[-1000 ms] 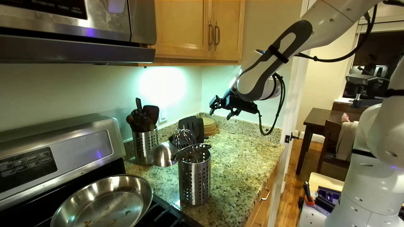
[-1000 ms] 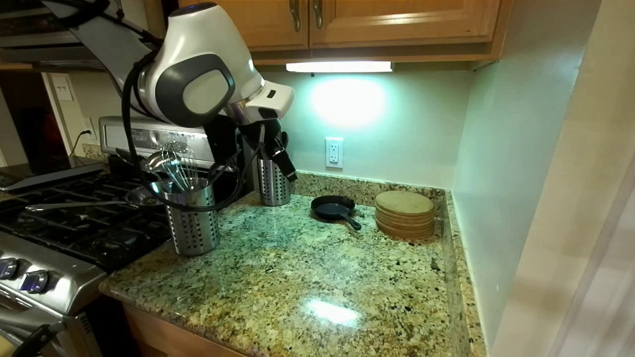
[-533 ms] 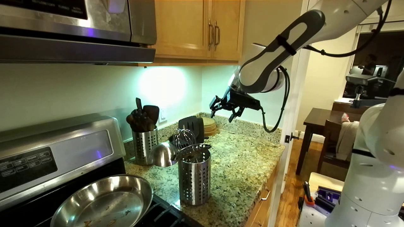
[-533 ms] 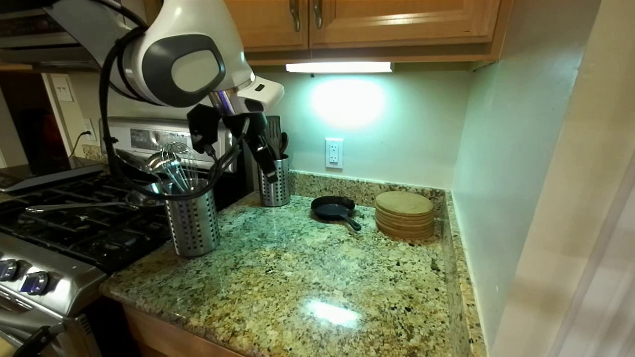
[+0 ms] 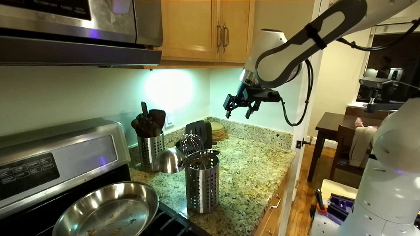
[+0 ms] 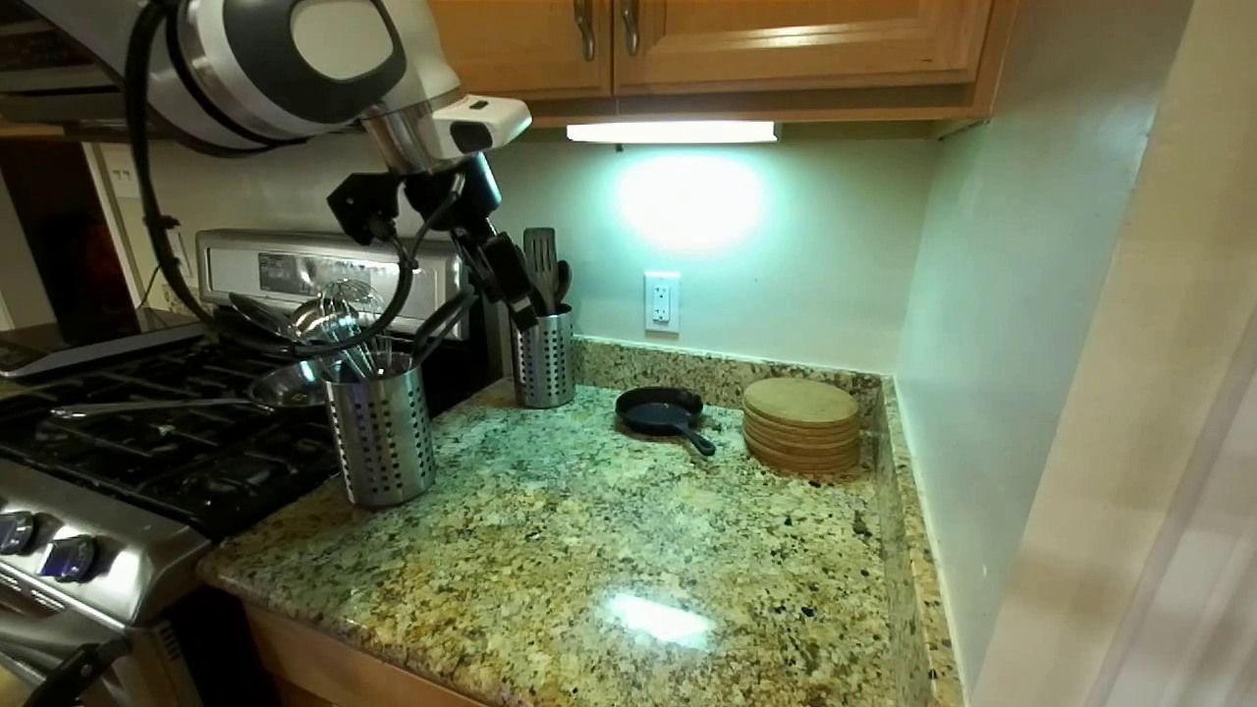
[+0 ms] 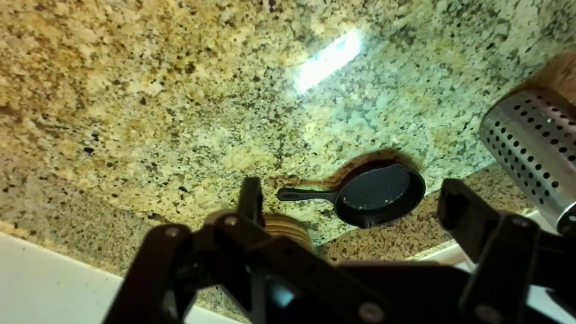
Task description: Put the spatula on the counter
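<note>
The black spatula [image 5: 196, 130], with a broad slotted head, leans out of the front perforated steel holder [image 5: 202, 186]. A second flat black head [image 5: 208, 135] stands beside it, so I cannot tell for sure which is meant. In an exterior view black utensils [image 6: 444, 322] show edge-on above that holder [image 6: 381, 442]. My gripper [image 5: 238, 115] is open and empty, high above the granite counter [image 5: 252, 160]. It also hangs in an exterior view [image 6: 523, 312]. In the wrist view its fingers [image 7: 352, 186] are wide apart, with the counter [image 7: 180, 112] far below.
A small black skillet [image 7: 375, 193] lies on the counter near a stack of round tan boards [image 6: 801, 422]. A rear steel holder [image 6: 545, 358] has dark utensils. A whisk [image 5: 191, 144] and ladle [image 5: 170, 160] stick out of the front holder. A steel pan [image 5: 115, 209] sits on the stove.
My gripper has risen and drawn back, away from the backsplash corner; it stays open. The utensils, holders and skillet have not moved.
</note>
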Controlling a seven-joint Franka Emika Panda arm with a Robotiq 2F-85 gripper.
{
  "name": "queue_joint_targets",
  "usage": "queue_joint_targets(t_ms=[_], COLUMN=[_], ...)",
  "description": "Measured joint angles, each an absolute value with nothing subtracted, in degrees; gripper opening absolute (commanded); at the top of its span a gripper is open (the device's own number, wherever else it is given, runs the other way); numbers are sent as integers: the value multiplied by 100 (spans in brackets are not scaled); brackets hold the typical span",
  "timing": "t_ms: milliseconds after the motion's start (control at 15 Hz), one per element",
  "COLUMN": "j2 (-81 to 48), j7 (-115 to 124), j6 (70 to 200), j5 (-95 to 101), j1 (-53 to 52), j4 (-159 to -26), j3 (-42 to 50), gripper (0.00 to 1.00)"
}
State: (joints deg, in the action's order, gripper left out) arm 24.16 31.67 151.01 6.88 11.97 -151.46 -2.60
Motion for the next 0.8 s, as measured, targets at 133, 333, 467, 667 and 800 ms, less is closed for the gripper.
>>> queue_joint_targets(t_ms=[133, 333, 467, 667, 800], j2=[2660, 2974, 3123, 3079, 3068], j7=[3047, 2667, 2495, 2495, 2495], j6=[14867, 14815, 14830, 14830, 14830], j5=[747, 747, 735, 734, 734], j1=[1208, 1199, 1200, 1201, 1201], j4=[-15147, -15167, -15180, -15178, -15178], j3=[-330, -353, -353, -355, -356], gripper=[100, 100, 100, 100, 100])
